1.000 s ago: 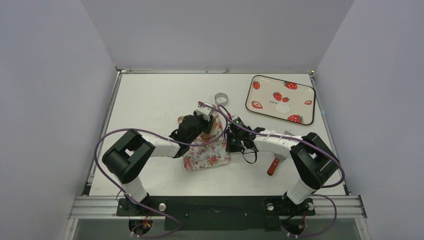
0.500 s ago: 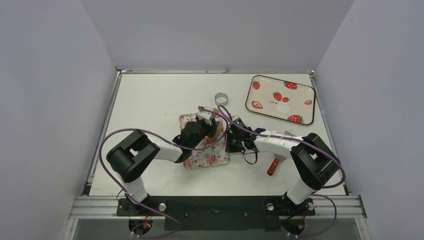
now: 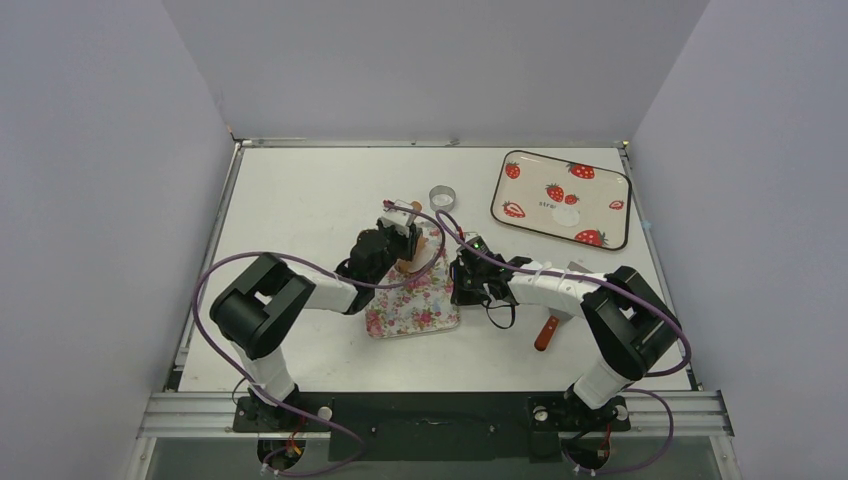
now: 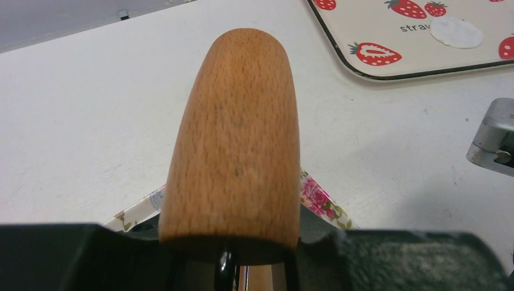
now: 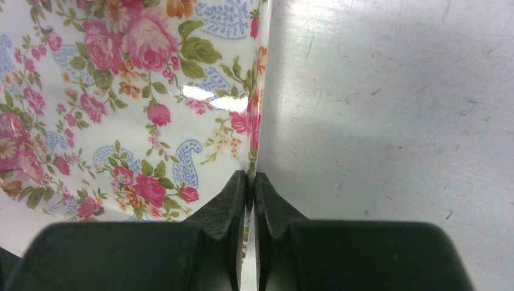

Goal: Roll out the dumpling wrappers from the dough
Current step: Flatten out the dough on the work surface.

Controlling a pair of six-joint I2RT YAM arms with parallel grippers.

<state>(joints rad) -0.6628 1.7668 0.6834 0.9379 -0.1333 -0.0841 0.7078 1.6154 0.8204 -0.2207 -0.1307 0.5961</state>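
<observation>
Left gripper (image 3: pixel 402 238): gripping the wooden roller (image 4: pixel 236 133) across its middle, jaws standing partly apart around the thick brown body; hanging over the far part of the floral tray (image 3: pixel 415 305).
Wooden roller: pointing away from the arm bases, rounded end filling the left wrist view; lying across the far edge of the floral tray in the top view.
Right gripper (image 5: pixel 249 183): pinching the right rim of the floral tray, jaws nearly meeting on the thin edge; reaching in from the right side of the tray.
Floral tray: lying near the middle of the desk (image 3: pixel 300 200), between the two arms.
Dough (image 3: pixel 427 256): showing only as a pale patch on the floral tray just beside the roller, too small to be sure of outline or thickness.
Dumpling wrappers: lying as one white round disc (image 3: pixel 566 216) on the strawberry tray (image 3: pixel 600 190), well apart from both grippers; appearing also at the top right of the left wrist view.
Strawberry tray: sitting at the far right corner of the desk.
Metal ring (image 3: pixel 442 195): standing on the bare desk just beyond the floral tray, near the roller's far end.
Spatula (image 3: pixel 546 332): lying on the desk under the right forearm, red handle pointing toward the near edge.
</observation>
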